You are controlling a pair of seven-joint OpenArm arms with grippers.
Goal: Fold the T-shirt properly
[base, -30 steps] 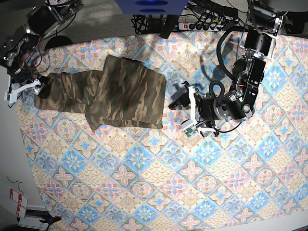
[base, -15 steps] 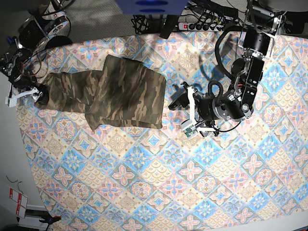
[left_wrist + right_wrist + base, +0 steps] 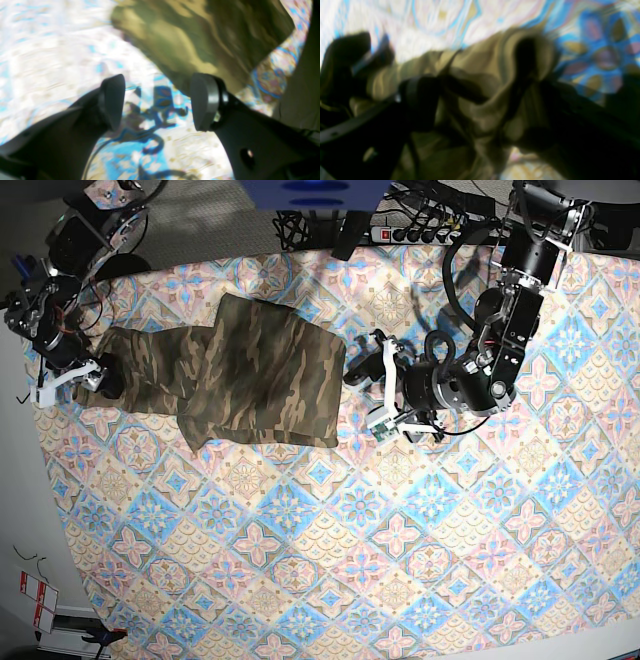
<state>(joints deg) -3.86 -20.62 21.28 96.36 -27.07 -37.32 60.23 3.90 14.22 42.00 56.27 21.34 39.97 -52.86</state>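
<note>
Your T-shirt [image 3: 240, 375] lies part-folded on the tablecloth [image 3: 330, 580] — soft, limp, so pinch hems/corners; left gripper [image 3: 156, 102] gapes empty beside its edge — right gripper [image 3: 85, 375] is spread wide amid the sleeve-end cloth.

Table cover: pastel tablecloth [image 3: 330, 560] with blue, pink and cream diamond tiles, spread flat, filling most of the base view.
Far edge: black robot arms, reaching in over the cloth.
Top centre: blue object [image 3: 315, 192], cut off by the frame, possibly a seat or a bin.
Floor: grey, seen beyond the cloth at upper left.
Lower left corner: white and red tags [image 3: 35, 598] on a pale surface, beside a thin dark wire [image 3: 28, 557].
Light: bright, casting sharp shadows on the cloth.
</note>
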